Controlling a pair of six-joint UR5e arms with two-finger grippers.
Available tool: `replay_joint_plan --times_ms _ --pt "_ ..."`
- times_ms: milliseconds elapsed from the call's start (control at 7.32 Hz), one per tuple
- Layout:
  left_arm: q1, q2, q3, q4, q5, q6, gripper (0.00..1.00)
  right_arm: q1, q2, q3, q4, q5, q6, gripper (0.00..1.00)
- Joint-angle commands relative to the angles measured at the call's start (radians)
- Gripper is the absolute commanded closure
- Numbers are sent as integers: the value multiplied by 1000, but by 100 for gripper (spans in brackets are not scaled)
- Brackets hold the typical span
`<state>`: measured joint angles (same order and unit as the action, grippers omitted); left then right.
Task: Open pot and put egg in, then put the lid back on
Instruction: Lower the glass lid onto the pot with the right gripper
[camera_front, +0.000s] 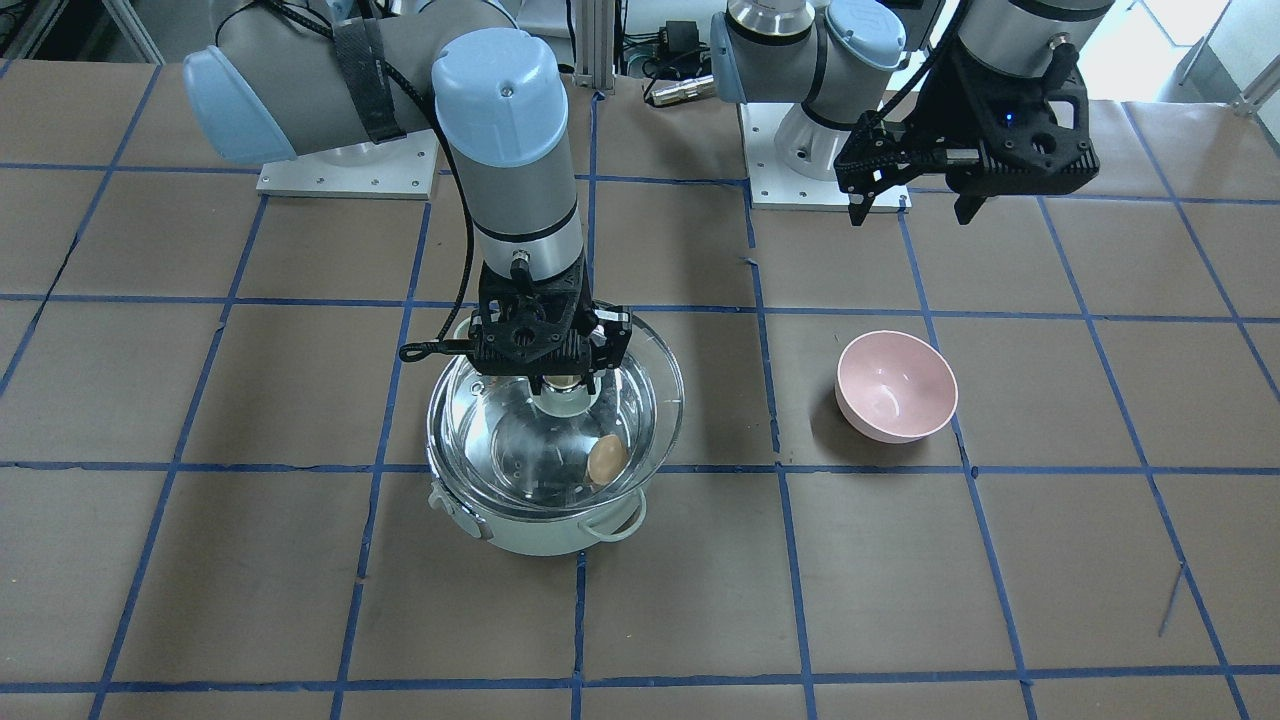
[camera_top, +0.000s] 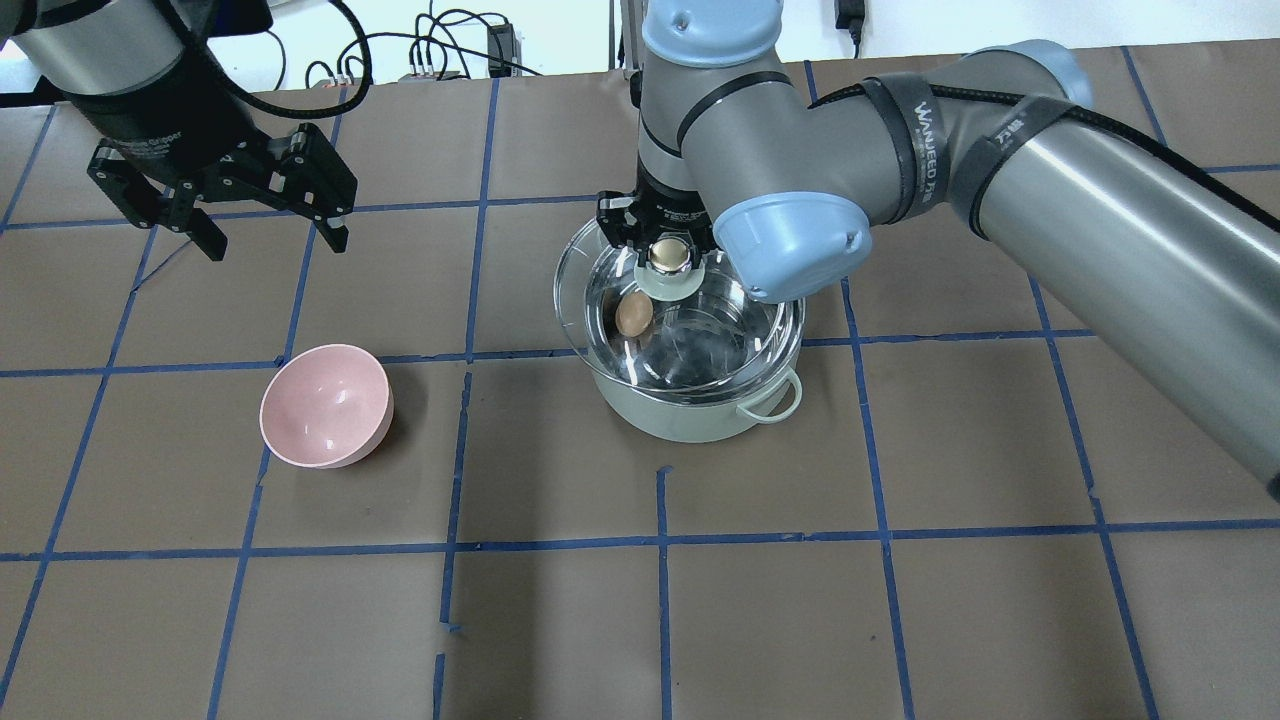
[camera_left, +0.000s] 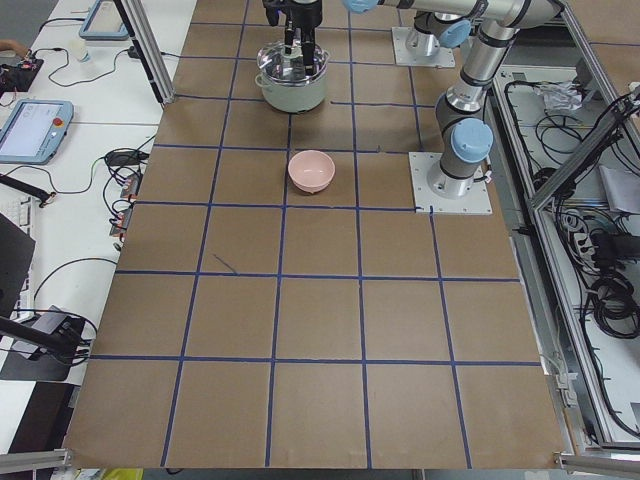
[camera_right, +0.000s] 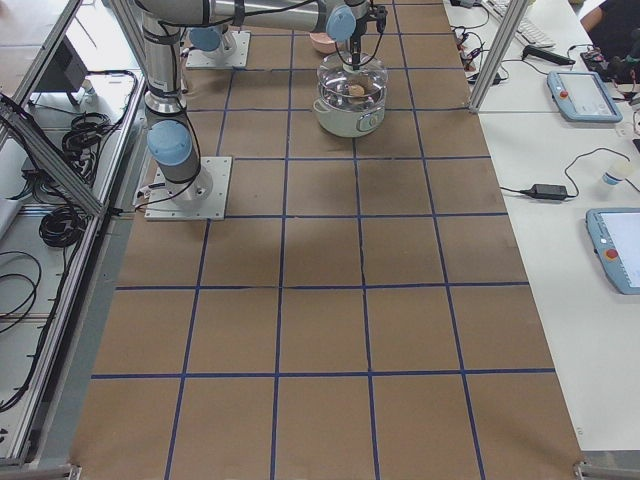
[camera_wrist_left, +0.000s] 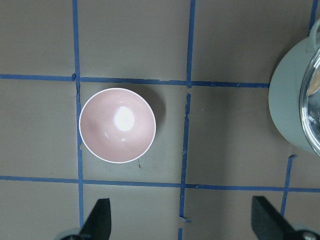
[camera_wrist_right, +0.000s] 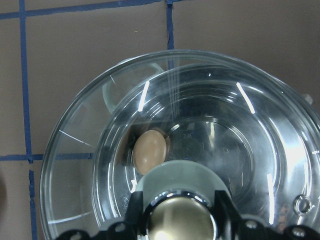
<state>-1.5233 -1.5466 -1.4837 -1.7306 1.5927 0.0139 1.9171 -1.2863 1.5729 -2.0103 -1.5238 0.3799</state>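
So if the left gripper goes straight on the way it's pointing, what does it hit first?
Left gripper probably meets bare table first, between pink bowl and pot; depth unclear.

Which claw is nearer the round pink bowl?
Left. The left claw hangs open, raised roughly over the round pink bowl. The right claw is well off to the side, shut on the clear glass lid over the mint-green pot.

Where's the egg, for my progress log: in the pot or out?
In: the egg lies on the pot's floor, seen through the lid.
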Motion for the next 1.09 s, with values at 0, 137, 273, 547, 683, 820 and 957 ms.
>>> replay_joint_plan --times_ms 0,137,273,547,683,820,957 --pt "5 8 -4 49 4 -15 0 -13 -2 36 -1 -4 -66 76" --pt "11 8 -4 75 3 0 0 -18 -17 58 -5 -3 -75 76" --pt "5 8 -6 66 4 -3 0 -18 -19 64 -13 -3 -76 76" --pt "6 22 -35 74 0 -8 0 -24 -21 68 -18 -4 -90 76" --pt "8 23 -36 75 0 -9 0 -38 -21 76 -27 -1 -96 76" --pt "8 23 -38 75 -2 -11 0 -39 -21 76 -37 2 -95 76" --pt "8 23 -38 75 0 -15 0 -39 -21 76 -62 5 -96 76"
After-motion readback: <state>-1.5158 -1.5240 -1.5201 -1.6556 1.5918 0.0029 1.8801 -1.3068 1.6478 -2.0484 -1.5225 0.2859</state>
